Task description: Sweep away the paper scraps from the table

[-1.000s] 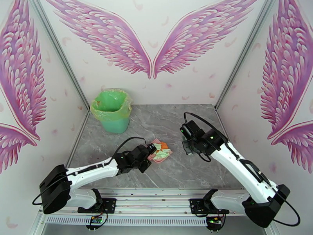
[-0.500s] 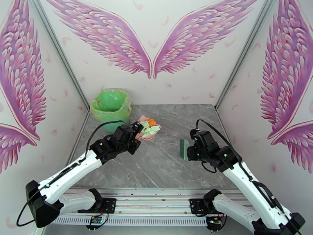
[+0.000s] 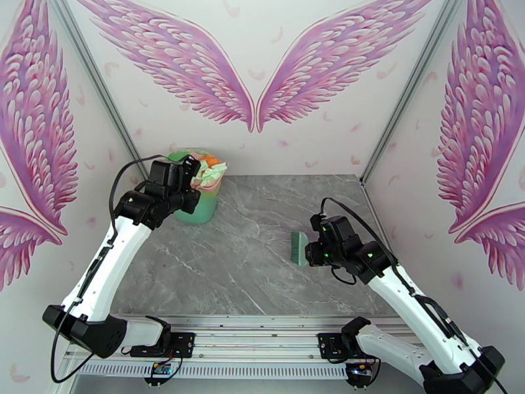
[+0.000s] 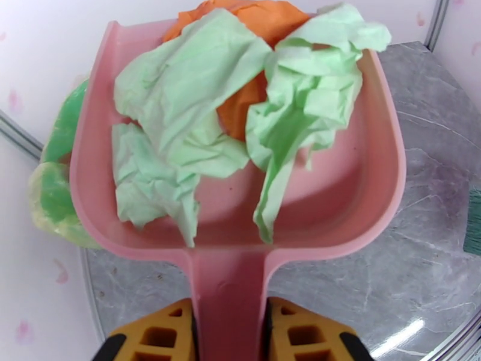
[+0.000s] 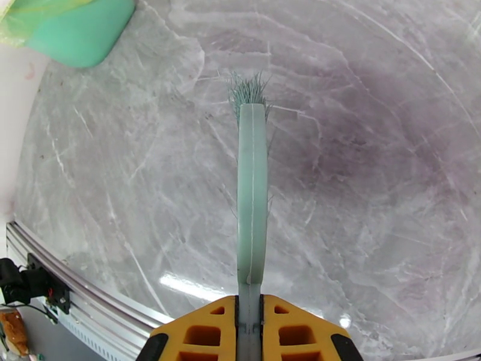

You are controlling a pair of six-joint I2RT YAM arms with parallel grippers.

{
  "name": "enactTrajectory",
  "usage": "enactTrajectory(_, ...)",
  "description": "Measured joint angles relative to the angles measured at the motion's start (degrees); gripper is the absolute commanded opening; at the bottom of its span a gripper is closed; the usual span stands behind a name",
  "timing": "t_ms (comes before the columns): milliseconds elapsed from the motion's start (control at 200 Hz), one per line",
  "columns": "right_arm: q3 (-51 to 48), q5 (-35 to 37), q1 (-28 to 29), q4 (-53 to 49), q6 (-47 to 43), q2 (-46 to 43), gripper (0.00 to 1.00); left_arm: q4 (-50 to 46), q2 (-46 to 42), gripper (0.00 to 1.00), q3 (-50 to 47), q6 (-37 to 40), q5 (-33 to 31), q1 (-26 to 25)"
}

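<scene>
A pink dustpan (image 4: 240,236) carries crumpled pale green and orange paper scraps (image 4: 180,115). My left gripper (image 4: 228,323) is shut on its handle. In the top view the left gripper (image 3: 191,173) holds the pan with the paper scraps (image 3: 210,168) raised over the rim of the green bin (image 3: 197,205) at the table's back left. My right gripper (image 5: 249,323) is shut on the handle of a green brush (image 5: 251,194), whose bristles (image 5: 248,91) point away over the bare grey table (image 5: 373,175). From above, the right gripper (image 3: 310,248) and brush (image 3: 298,248) hover right of centre.
The bin with its green liner (image 4: 51,188) sits under the pan's left side. The brush's edge (image 4: 475,221) appears at far right of the left wrist view. Metal frame posts (image 3: 387,119) rise at the table's back corners; a rail (image 3: 262,336) runs along the near edge.
My left arm lifted the loaded dustpan from mid-table and carried it back-left to above the bin. My right arm drew the brush back slightly and turned it, bristles now visible from above.
</scene>
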Motion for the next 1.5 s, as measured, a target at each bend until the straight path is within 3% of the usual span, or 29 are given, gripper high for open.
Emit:
enactTrajectory(315,-0.9,-2.4,0.0,3.1,-2.1,1.0,0.00,-7.8,13.3,0.00,16.2,5.4,-3.2,11.2)
enactTrajectory(455,-2.7,-2.3,0.0,3.5,-3.3,1.2,0.00,-11.1,19.5,0.00,25.0,7.6,-6.3,13.1)
enactTrajectory(570,-4.7,-2.4,0.0,4.5,-3.6,1.2,0.00,-12.3,21.6,0.00,26.8,8.9,-8.7,13.1)
enactTrajectory(950,-6.4,-2.3,-0.3,4.9,-4.6,0.5,0.00,-13.2,28.5,0.00,27.2,14.6,-25.2,7.8)
enactTrajectory(1295,-8.0,-2.4,-0.4,5.1,-4.9,-0.4,0.00,-8.3,31.4,0.00,22.2,26.6,-41.3,0.5)
enactTrajectory(1500,-8.5,-2.5,-0.4,5.9,-4.9,-0.4,0.00,-3.6,32.2,0.00,20.4,32.6,-49.0,-0.6)
